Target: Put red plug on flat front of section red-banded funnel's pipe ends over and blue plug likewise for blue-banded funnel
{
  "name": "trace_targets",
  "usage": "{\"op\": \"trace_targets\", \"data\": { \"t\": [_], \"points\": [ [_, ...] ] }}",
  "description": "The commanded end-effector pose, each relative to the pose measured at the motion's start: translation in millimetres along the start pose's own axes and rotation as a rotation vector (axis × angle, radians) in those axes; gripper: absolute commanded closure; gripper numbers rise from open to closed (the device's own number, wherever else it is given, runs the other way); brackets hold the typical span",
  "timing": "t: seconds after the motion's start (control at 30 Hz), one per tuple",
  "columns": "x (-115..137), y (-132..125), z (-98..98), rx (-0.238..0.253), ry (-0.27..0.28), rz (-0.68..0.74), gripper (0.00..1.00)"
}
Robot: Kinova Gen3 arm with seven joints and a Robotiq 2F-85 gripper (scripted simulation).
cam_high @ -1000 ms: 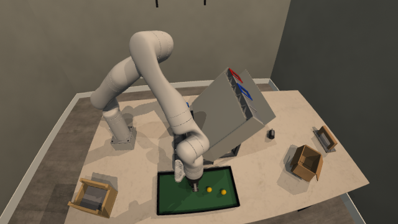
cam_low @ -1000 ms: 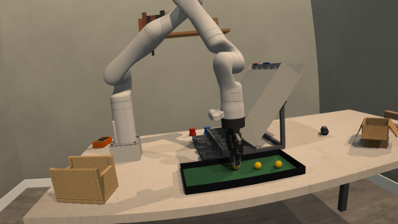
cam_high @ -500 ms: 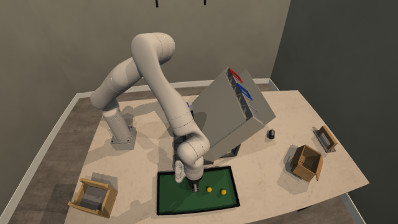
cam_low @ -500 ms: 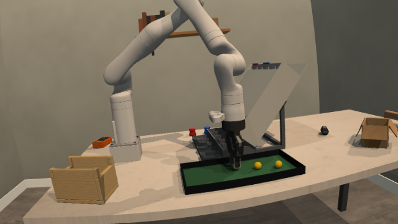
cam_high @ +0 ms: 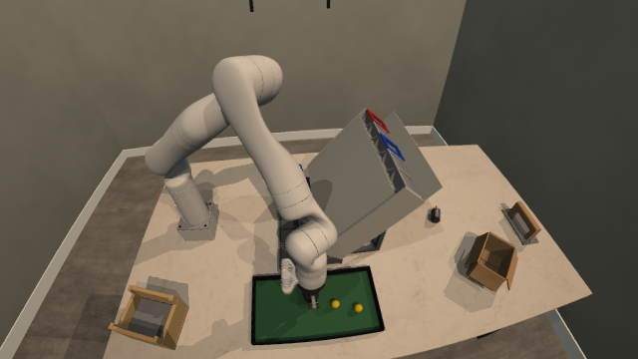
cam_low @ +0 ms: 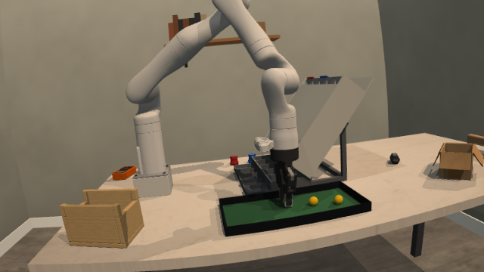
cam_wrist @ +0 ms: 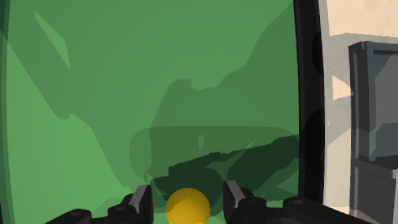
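My gripper [cam_high: 313, 303] [cam_low: 288, 204] [cam_wrist: 187, 199] is partly open, low over the green tray [cam_low: 299, 221] [cam_wrist: 311, 90]. A yellow marble [cam_wrist: 187, 209] lies between its fingertips, with a gap on each side. Two more marbles, one nearer [cam_high: 335, 303] [cam_low: 313, 201] and one farther [cam_high: 358, 308] [cam_low: 338, 199], lie right of the gripper. The red plug [cam_low: 234, 160] and blue plug [cam_low: 252, 158] stand behind the dark sectioned base [cam_low: 246, 177] [cam_wrist: 382, 100]. The red band [cam_low: 310, 78] and blue band [cam_low: 324, 76] are atop the tilted cover [cam_high: 349, 184] [cam_low: 329, 113], which hides the pipes.
A wooden crate [cam_high: 174, 319] [cam_low: 94, 223] stands at the front left. A cardboard box [cam_high: 483, 269] [cam_low: 455, 162] and a small dark object [cam_high: 436, 214] [cam_low: 394, 158] are on the right. An orange device [cam_low: 124, 172] lies beside the arm's base. The tilted cover rises close behind the arm's wrist.
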State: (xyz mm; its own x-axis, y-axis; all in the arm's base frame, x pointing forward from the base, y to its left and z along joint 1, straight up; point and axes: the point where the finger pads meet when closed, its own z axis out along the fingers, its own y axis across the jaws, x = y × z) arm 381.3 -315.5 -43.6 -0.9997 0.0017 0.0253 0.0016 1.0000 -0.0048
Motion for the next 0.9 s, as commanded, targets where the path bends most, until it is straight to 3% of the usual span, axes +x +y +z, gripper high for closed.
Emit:
{"op": "trace_targets", "data": {
  "t": [0.0,0.77,0.8,0.87],
  "points": [
    [-2.7,-1.9,0.5,0.003,-0.008,0.003,0.5],
    [-3.7,-2.5,3.6,-0.001,-0.023,0.024,0.5],
    [-4.1,-2.8,1.7,0.0,-0.02,0.017,1.0],
    [-4.1,-2.8,1.7,0.0,-0.02,0.017,1.0]
  ]
}}
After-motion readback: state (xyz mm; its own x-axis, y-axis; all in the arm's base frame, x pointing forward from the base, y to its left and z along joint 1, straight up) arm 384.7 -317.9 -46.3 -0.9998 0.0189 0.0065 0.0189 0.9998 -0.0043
